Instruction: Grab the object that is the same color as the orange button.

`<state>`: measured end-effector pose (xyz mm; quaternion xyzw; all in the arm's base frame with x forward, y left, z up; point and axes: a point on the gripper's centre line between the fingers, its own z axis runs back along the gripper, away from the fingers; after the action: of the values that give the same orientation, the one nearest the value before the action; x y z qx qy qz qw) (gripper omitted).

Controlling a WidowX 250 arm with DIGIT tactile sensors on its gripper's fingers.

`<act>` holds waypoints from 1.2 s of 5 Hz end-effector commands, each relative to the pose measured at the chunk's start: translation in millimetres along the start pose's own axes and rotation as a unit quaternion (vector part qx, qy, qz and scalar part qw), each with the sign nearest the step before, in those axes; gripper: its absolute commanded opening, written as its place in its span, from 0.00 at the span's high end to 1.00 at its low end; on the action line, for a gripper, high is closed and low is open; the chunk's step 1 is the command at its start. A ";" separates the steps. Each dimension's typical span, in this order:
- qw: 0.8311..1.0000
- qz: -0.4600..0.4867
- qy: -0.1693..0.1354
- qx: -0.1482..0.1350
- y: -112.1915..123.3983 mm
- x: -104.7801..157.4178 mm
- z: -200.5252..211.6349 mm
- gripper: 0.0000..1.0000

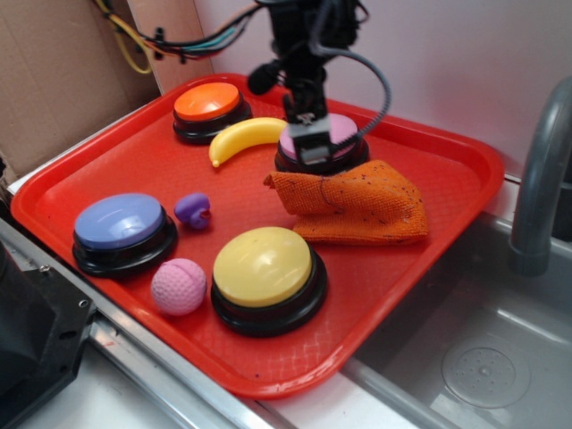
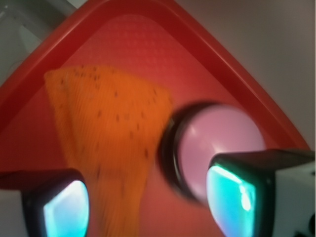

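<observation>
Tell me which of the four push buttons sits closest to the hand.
The pink button, at the tray's back beside the orange cloth. The hand hangs right over it; the orange, blue and yellow buttons sit farther off.

A red plastic tray (image 1: pixel 107 170) with a raised rim carries several items. A yellow banana (image 1: pixel 246 137) lies near the far side. Just beside it to the right sits a round push button with a pink domed top (image 1: pixel 344 134) and black base. At the left stands a round push button with a blue domed top (image 1: pixel 120 223). A small purple heart-shaped piece (image 1: pixel 192 209) lies just right of it. A pink dimpled ball (image 1: pixel 178 286) sits at the front, touching a round push button with a yellow domed top (image 1: pixel 263 268). A grey metal sink (image 1: pixel 483 357) with a grey faucet (image 1: pixel 541 179) adjoins the tray on the right. Brown cardboard (image 1: pixel 54 80) stands behind at left.
</observation>
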<state>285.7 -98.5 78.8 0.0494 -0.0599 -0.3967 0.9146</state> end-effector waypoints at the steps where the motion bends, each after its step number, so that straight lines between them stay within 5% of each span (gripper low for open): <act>1: 0.994 -0.109 -0.022 -0.001 -24.8 38.4 -23.6 0.00; 3: 0.988 -0.149 -0.032 -0.018 -42.5 39.9 -27.4 0.00; 4: 0.992 -0.122 0.001 -0.033 -40.5 40.8 -39.4 0.00; 5: 0.994 -0.100 0.026 -0.036 -38.3 40.7 -45.1 1.00; 6: 0.995 -0.085 0.030 -0.029 -34.7 38.7 -45.1 1.00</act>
<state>295.7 -140.7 19.8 0.0372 0.0018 -0.4758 0.8787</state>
